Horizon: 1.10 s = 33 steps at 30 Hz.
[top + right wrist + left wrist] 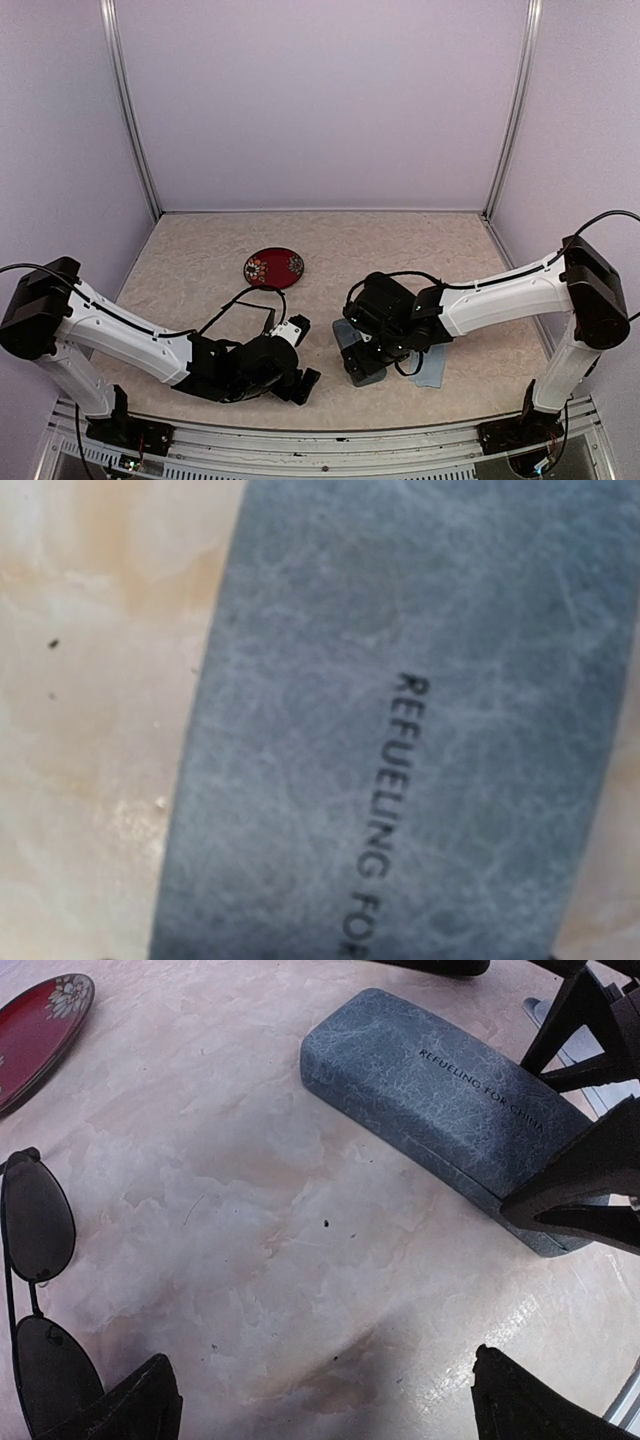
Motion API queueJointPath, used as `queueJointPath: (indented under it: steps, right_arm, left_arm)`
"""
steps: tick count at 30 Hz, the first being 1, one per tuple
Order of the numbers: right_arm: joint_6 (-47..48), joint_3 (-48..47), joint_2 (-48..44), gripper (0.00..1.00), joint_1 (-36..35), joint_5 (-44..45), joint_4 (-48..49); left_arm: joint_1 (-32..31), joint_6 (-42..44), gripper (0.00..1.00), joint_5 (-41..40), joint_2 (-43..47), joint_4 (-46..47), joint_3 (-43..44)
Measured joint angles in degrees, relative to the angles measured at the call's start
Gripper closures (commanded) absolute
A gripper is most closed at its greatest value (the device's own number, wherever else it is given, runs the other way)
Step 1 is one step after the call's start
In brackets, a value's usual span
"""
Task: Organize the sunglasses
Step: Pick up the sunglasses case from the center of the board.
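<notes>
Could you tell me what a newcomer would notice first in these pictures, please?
Most striking is the blue-grey case, lettered REFUELING, lying toward the near side of the table with the right tool down over its end. The thin black sunglasses lie beside the open left tool, and a red flowered disc sits farther back, left of centre.

Left end effector (pixel 320 1365) spread wide; right end effector (pixel 368 352) angled downward.
</notes>
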State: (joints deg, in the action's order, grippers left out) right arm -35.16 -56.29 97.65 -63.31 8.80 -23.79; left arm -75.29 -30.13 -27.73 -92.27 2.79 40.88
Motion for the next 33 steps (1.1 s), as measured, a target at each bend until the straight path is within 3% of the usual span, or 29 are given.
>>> queueJointPath:
  steps: [10,20,25,33]
  right_arm:
    - [-0.15,-0.13,0.44,0.3,0.04,-0.17,0.07]
    - [2.95,1.62,-2.69,0.5,1.97,-1.49,0.2]
    - [9.42,4.22,-10.75,0.54,4.37,-6.25,1.75]
    - [19.52,5.03,-20.63,0.63,5.75,-15.54,5.68]
  left_arm:
    - [0.0,-0.07,0.01,-0.31,0.0,0.0,0.0]
    - [0.59,-1.22,0.01,-1.49,0.87,0.83,-0.7]
    - [1.79,-0.94,0.01,-0.15,6.29,4.66,-4.46]
    - [7.78,1.88,0.01,9.92,20.39,16.33,-14.75]
